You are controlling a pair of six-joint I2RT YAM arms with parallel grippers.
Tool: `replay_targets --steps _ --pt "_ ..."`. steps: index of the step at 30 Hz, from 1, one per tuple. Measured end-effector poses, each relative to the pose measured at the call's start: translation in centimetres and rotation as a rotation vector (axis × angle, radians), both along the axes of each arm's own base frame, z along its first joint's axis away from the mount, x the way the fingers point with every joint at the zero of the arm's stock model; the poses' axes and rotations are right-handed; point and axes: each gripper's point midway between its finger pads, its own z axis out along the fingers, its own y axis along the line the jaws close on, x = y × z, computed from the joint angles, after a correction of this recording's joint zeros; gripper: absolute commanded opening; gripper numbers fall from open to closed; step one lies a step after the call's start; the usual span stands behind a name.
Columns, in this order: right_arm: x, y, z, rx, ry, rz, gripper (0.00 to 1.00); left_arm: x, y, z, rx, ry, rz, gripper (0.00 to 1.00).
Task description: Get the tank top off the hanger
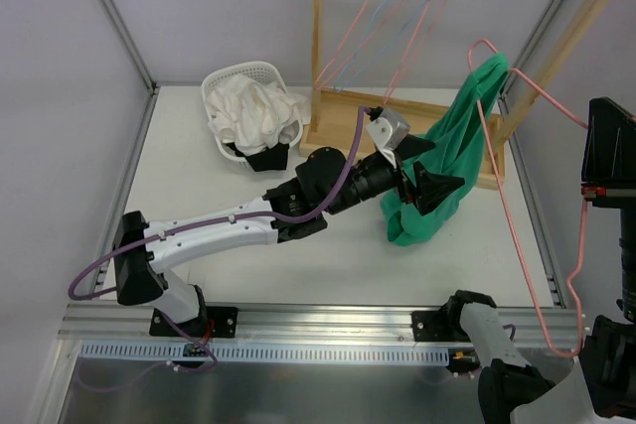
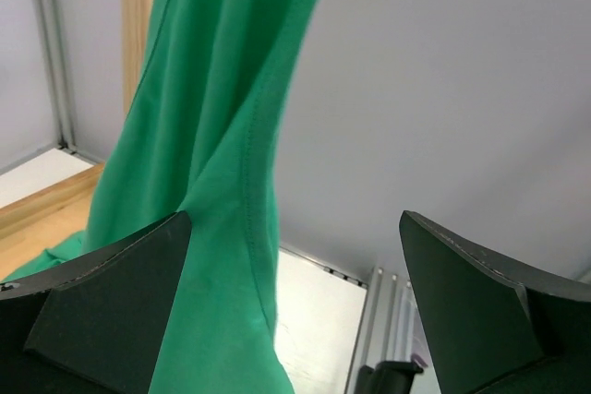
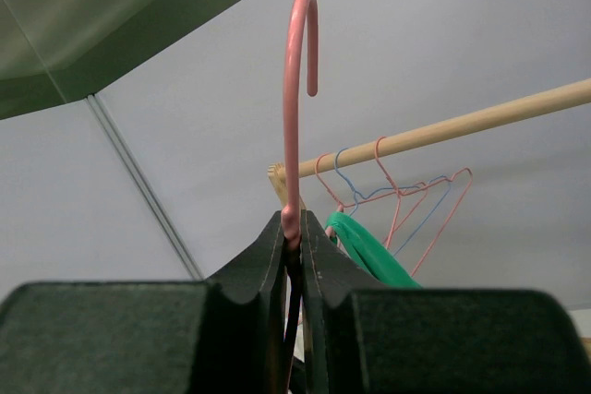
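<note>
Top external: green tank top (image 1: 452, 141) hangs off the far end of pink hanger (image 3: 291, 136). Its long axis is steep, top far-right, hem near-left and bunched on table (image 1: 199, 176) just in front of wooden rack (image 1: 328, 131) base. Hanger is tilted, its long side running far-to-near by the right table edge. L gripper (image 1: 430, 168) is spread wide, shirt fold by its jaws, nothing pinched. R gripper (image 3: 294, 228) is clamped on the hanger neck, hook up, and mostly cut off at right in top view. Open table left + near of shirt. Basket (image 1: 211, 83) w/ white cloth is far-left, well apart. How the strap sits on the hanger is hard to make out.
</note>
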Motion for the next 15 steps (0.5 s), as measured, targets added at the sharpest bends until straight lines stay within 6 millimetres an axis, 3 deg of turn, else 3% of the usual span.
replay_targets --steps 12,13,15 --pt "-0.9 0.6 0.6 0.039 -0.018 0.048 0.00 4.0 -4.8 -2.4 0.027 0.008 0.094 0.99" --pt "-0.9 0.7 0.6 0.043 -0.017 0.050 0.00 4.5 -5.1 -2.4 0.025 0.006 0.109 0.95" --pt "-1.0 0.7 0.6 0.049 -0.018 0.054 0.00 5.5 -5.1 -2.3 0.026 0.002 0.148 0.55"
